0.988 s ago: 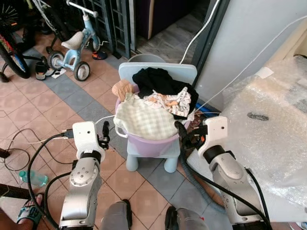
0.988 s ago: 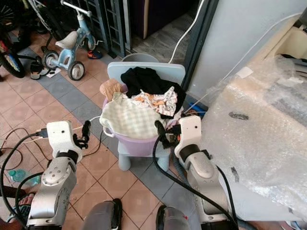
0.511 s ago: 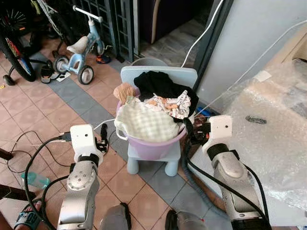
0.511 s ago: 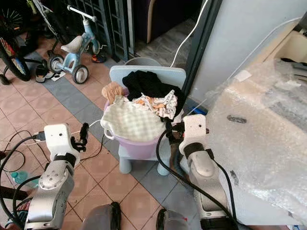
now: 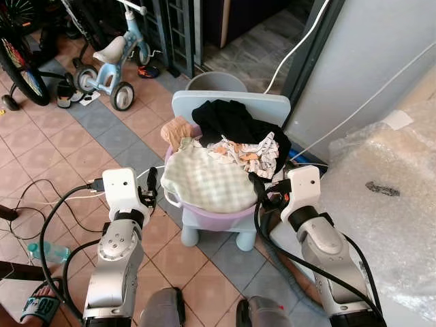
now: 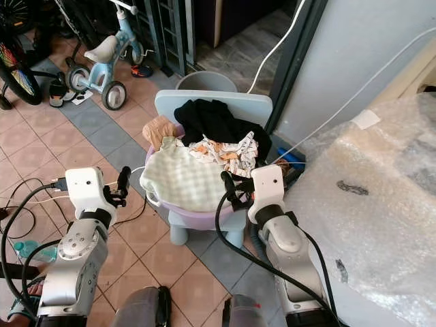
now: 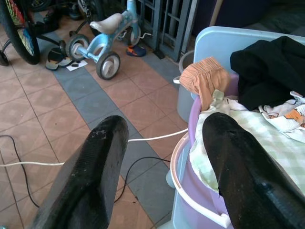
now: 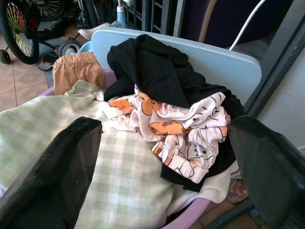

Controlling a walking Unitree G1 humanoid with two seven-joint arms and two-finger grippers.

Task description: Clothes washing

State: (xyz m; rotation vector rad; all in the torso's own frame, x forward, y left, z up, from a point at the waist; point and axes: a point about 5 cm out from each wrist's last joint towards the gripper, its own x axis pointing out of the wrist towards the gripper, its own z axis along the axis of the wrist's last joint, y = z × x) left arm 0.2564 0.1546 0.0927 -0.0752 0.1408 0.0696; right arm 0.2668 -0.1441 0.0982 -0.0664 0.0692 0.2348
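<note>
On the blue chair (image 5: 231, 109): lilac basin (image 5: 218, 216) heaped with clothes (image 5: 225, 160) | left gripper (image 5: 151, 185) beside basin's left rim, fingers spread, empty | right gripper (image 5: 262, 191) at basin's right rim, fingers apart, empty | progress: early, laundry ungrasped, basin unlifted, all washing left | writing: none legible

Tiled floor (image 5: 41, 146) (pink, grey) — blue tricycle (image 5: 112, 58), grey wall (image 5: 381, 48).
</note>
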